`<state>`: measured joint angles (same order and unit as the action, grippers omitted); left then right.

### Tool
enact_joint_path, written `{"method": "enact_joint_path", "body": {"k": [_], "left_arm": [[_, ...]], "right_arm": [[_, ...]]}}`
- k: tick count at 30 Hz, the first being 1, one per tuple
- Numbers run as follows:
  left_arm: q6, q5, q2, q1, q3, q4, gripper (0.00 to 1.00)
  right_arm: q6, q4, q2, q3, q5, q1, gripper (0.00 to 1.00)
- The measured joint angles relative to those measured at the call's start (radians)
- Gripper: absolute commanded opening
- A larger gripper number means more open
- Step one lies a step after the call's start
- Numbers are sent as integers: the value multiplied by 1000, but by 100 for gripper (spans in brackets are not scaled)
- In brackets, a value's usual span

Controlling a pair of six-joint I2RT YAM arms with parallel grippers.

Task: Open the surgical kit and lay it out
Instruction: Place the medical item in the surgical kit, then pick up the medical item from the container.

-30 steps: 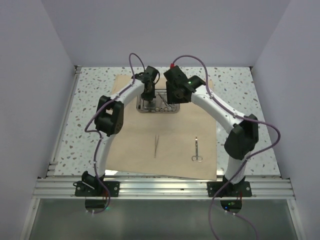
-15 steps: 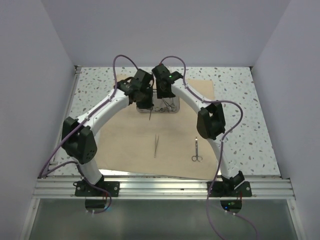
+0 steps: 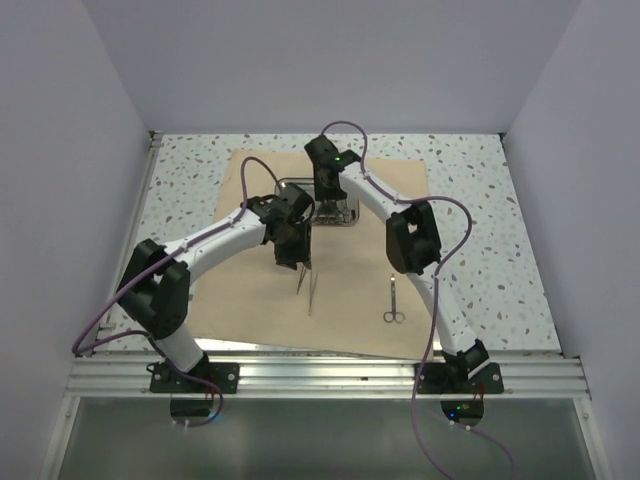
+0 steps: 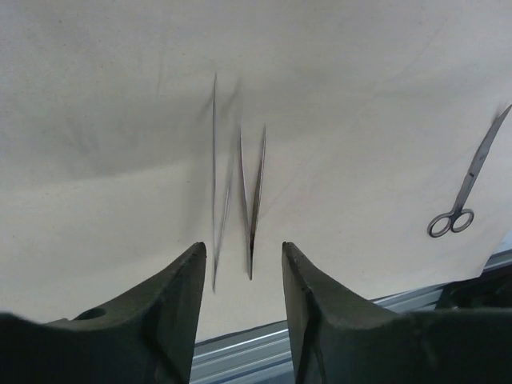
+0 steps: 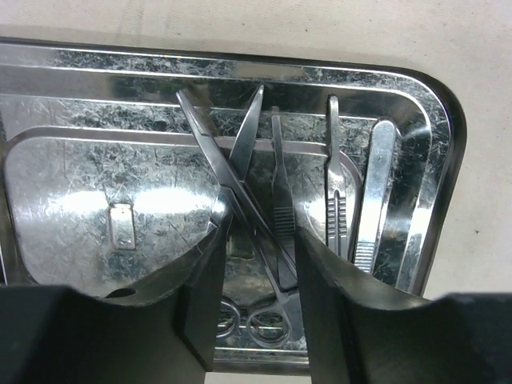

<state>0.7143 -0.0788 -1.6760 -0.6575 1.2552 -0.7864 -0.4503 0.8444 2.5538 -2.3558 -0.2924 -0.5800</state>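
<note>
Left arm (image 3: pixel 215 240) swung from shiny rectangular steel tray (image 5: pixel 240 64) to tan cloth wrap (image 4: pixel 360 80). Left jaws spread, slim metal instrument (image 4: pixel 214 160) lengthwise below. Right jaws spread astride crossed ring-handled forceps (image 5: pixel 234 164).

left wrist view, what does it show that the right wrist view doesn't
Only left wrist: two tweezers, one blurred, and scissors against the cloth, beyond the open left gripper. Only right wrist: the tray with a crossed ring-handled instrument and scalpels, the open right gripper over them. Both: the cloth.
</note>
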Motion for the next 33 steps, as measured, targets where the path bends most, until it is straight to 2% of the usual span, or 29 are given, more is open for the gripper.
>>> {"method": "enact_joint_path", "body": {"k": [3,7,14,15,17,28,33], "left_arm": [[9,0,-2,0,-3,17,63],[11,4,-2,0,-1,22,64],[11,21,-3,0,52,5,62],[11,24,-3,0,61,2,62],[11,32,-3,0,76,-8,62],[7,100,9,11,193,-106,64],[-20,120,38,86,229,-122,60]], "right_arm": [[-4,-16,7,-4,2,4,36],[-5,-27,13,-3,2,10,21],[-5,-50,13,12,-6,12,16],[-5,-51,13,14,-6,12,13],[-5,-63,6,28,-6,12,1],[-4,-47,7,6,-5,14,0],[-1,-31,-39,57,-6,17,0]]}}
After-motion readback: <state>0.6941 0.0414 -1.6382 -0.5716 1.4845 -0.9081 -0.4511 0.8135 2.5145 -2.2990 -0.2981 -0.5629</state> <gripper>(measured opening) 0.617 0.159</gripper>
